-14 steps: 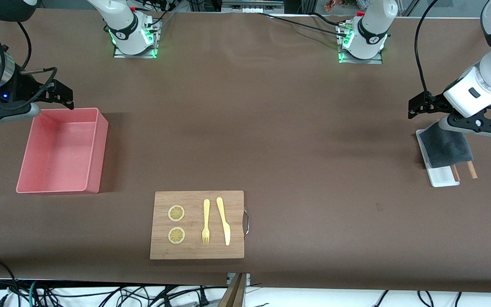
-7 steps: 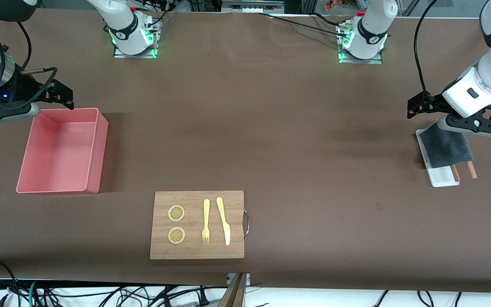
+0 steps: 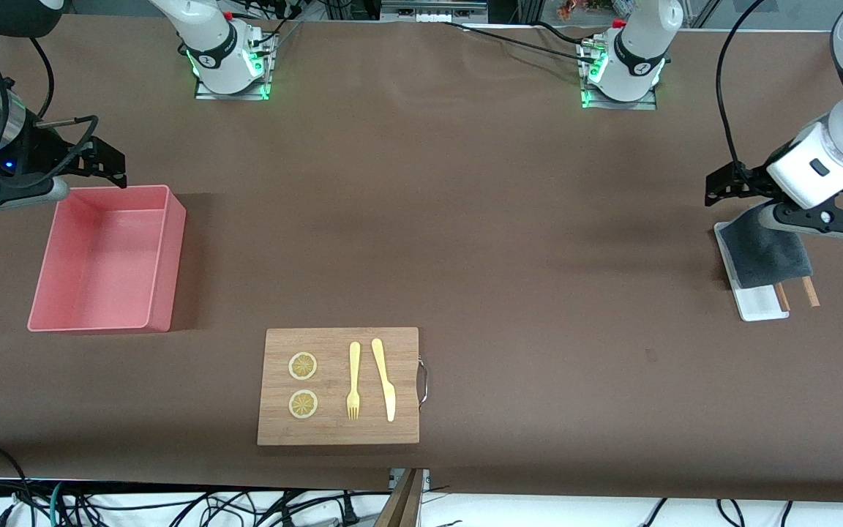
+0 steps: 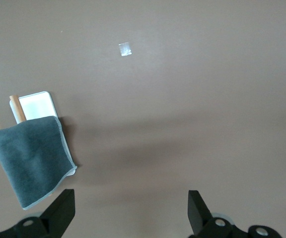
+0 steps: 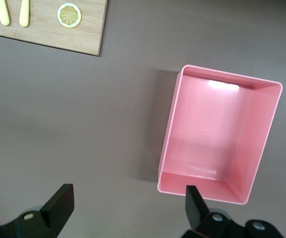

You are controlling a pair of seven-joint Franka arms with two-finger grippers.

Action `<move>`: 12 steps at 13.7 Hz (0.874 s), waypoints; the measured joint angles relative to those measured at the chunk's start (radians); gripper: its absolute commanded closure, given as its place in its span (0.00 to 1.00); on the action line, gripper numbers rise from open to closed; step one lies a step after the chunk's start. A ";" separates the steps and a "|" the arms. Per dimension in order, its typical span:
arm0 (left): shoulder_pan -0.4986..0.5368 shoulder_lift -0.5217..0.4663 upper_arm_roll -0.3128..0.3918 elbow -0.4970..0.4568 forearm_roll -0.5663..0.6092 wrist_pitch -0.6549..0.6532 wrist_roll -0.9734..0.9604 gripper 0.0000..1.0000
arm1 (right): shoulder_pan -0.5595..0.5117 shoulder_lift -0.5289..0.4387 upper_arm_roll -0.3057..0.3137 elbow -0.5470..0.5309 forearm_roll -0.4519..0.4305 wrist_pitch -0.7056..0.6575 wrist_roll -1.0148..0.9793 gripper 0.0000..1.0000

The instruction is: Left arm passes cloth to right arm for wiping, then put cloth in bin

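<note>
The cloth [image 3: 767, 252] lies dark grey side up on a narrow white tray [image 3: 762, 306] at the left arm's end of the table; it also shows in the left wrist view [image 4: 31, 161]. My left gripper [image 3: 820, 219] hangs over the cloth's edge nearest the bases, open and empty [image 4: 130, 213]; the cloth is beside its fingers, not between them. The salmon-pink bin [image 3: 171, 249] stands empty at the right arm's end and shows in the right wrist view [image 5: 169, 134]. My right gripper [image 3: 8, 194] waits beside the bin's corner, open and empty [image 5: 128, 210].
A wooden chopping board [image 3: 339, 432] lies near the front edge with two lemon slices [image 3: 303, 366], a yellow fork [image 3: 353, 380] and a yellow knife [image 3: 385, 380]. Two wooden sticks [image 3: 808, 291] stick out from under the cloth.
My left gripper has shifted slightly over the cloth toward the left arm's end of the table. The cloth, the bin and the right arm have not moved.
</note>
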 measured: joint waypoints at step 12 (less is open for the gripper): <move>0.112 0.182 -0.050 -0.015 0.346 0.039 0.186 0.00 | 0.000 0.001 0.000 0.001 0.000 0.000 0.000 0.01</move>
